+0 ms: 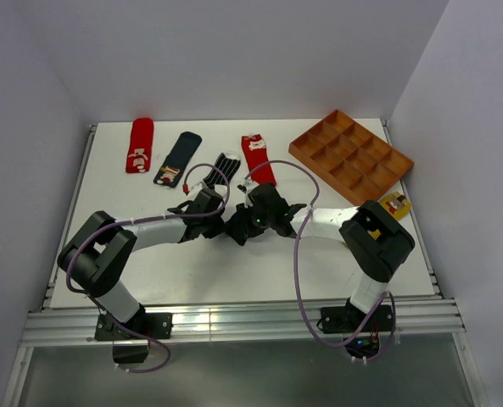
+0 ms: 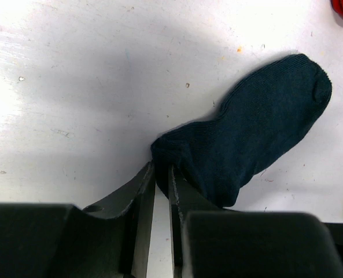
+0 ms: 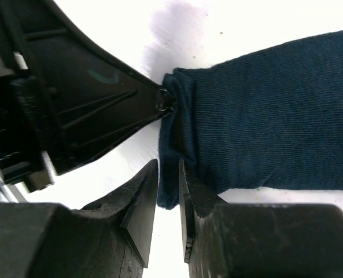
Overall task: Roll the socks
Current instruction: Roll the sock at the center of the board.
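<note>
Both arms reach fwd & inward, forearms low, meeting nr the centre of the tabletop [image 1: 234,271], so the two wrists sit almost nose to nose. L hand [image 2: 162,172] is pinched down on the cuff edge of the plain navy sock [image 2: 258,133], fingers nearly together w/ only a slit btwn them. R hand [image 3: 169,171] comes in from the opposite side, still closing on that cuff, w/ a fold of fabric btwn its tips just beside the L fingertip. The sock lies flat on the tabletop, toe pointing away from the L hand. In the top view it's mostly hidden under the two wrists. R elbow is bent up high nr the right edge, w/ the mustard sock [image 1: 394,204] just beyond it. Along the back, L to R: red sock [image 1: 139,144], navy sock w/ patch [image 1: 177,158], striped sock [image 1: 226,165], second red sock [image 1: 258,157], then an orange divider tray [image 1: 350,155].
</note>
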Robot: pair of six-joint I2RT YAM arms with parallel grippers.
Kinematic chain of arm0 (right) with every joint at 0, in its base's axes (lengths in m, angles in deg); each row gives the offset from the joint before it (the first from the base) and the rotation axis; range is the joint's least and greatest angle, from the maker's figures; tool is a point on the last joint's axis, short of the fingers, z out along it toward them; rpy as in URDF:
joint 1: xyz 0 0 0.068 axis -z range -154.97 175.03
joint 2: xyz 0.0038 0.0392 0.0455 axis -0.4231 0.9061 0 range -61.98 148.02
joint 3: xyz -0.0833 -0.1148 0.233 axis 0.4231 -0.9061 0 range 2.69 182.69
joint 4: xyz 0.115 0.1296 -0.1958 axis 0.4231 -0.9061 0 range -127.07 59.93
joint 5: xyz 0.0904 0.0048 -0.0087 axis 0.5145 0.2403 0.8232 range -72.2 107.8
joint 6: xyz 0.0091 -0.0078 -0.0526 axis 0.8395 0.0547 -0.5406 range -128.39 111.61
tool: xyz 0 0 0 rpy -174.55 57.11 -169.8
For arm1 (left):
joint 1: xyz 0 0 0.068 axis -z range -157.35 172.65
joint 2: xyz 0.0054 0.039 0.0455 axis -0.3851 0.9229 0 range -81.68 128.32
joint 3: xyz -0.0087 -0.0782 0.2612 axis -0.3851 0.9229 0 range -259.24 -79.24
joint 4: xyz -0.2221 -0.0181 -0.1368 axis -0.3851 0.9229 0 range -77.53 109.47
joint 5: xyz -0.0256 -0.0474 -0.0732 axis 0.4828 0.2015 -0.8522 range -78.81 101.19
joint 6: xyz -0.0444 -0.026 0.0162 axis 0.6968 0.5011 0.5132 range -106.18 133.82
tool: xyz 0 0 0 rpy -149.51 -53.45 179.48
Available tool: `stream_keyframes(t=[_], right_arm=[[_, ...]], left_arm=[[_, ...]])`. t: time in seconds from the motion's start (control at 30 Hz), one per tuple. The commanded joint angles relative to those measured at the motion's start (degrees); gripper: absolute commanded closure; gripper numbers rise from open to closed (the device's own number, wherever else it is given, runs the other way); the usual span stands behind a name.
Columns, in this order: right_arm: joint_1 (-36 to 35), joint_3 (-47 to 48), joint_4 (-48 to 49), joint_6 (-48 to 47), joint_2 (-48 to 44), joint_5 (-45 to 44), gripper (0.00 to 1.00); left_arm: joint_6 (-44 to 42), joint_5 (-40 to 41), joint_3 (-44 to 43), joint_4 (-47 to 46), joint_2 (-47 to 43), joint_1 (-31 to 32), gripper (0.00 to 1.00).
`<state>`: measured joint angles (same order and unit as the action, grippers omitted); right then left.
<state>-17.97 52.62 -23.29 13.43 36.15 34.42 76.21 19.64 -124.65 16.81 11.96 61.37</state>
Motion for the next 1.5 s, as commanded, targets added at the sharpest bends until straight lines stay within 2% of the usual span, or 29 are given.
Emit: stream_keyframes(t=[0.0, 0.1, 0.23, 0.33, 0.53, 0.77, 1.47], right_arm=[[-0.68, 0.6, 0.42, -2.22, 1.63, -1.94, 0.71], [-0.94, 1.04, -0.72, -2.84, 2.33, -3.26, 0.74], [-1.12, 1.66, -1.6, -2.23, 3.65, -4.23, 0.82], [-0.77, 2.01, -2.48, -0.65, 4.44, -4.15, 0.88], [2.39, 2.36, -3.97, 2.25, 6.37, 1.38, 0.94], [6.08, 1.05, -1.6, 5.59, 9.01, 9.91, 0.96], [12.59, 1.4, -3.71, 9.46, 17.01, 16.16, 0.97]], left_arm=[[-1.48, 1.22, -1.09, 3.66, 1.45, 0.39, 0.79], [-1.57, 1.05, -1.26, 3.75, 1.45, 0.3, 0.79], [-1.66, 1.04, -1.61, 3.92, 1.28, 0.39, 0.78], [-1.57, 0.96, -1.26, 3.84, 0.58, 0.39, 0.75], [-0.52, 1.13, 0.41, 2.78, -2.23, 0.39, 0.52], [1.06, 0.26, 2.43, 0.41, -3.91, -0.13, 0.42], [2.74, -3.17, 4.19, -5.48, -2.42, -2.16, 0.48]])
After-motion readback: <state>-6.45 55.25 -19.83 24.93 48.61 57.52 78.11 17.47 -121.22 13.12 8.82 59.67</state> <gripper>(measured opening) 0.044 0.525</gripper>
